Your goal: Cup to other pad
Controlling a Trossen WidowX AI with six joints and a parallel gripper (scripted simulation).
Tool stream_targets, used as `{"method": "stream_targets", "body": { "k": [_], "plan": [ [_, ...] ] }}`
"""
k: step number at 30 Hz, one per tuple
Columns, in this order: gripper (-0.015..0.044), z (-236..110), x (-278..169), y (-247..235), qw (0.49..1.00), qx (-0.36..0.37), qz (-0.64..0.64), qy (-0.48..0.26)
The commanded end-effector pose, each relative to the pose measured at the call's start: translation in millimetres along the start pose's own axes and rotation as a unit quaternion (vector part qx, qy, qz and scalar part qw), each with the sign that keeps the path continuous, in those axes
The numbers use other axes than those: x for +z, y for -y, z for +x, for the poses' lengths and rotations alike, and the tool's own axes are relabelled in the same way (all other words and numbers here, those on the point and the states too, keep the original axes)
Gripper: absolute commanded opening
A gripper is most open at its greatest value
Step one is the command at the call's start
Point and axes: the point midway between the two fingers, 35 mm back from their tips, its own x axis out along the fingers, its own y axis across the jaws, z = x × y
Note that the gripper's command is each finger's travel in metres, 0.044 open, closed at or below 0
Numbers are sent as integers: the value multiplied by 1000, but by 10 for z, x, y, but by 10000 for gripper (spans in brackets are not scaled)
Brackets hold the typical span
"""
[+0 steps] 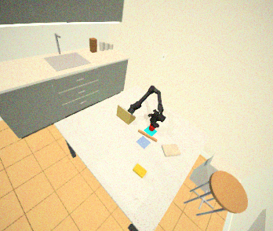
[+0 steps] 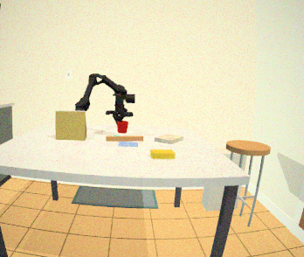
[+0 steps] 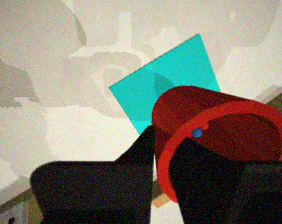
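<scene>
The red cup point(image 1: 151, 128) point(image 2: 122, 127) point(image 3: 179, 107) is off the table, slightly above and partly over the cyan pad point(image 1: 151, 133) point(image 3: 187, 60). My gripper point(image 1: 153, 124) point(image 2: 119, 120) point(image 3: 157, 130) is shut on the cup's wall, one finger inside the rim and one outside. In the wrist view a blue marble point(image 3: 197, 132) and part of a red one show inside the cup; the rest of the inside is hidden. The blue pad point(image 1: 143, 142) point(image 2: 127, 144) lies bare on the table, beyond the wooden bar from the cup.
The wooden bar point(image 1: 147, 135) point(image 2: 125, 138) lies between the two pads. A tan box point(image 1: 125, 115) point(image 2: 71, 125) stands near the arm's base. A beige flat block point(image 1: 171, 150) point(image 2: 169, 139) and a yellow block point(image 1: 140, 170) point(image 2: 162, 154) lie farther out on the table.
</scene>
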Motion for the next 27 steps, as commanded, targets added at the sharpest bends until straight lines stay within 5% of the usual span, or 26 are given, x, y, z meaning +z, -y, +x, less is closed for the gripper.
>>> {"method": "stream_targets", "body": {
  "k": [1, 27],
  "plan": [
    [0, 78, -13, -20, 1000, 4, 3, 0],
    [0, 273, 1, -23, 1000, 1, 0, 1]
  ]
}}
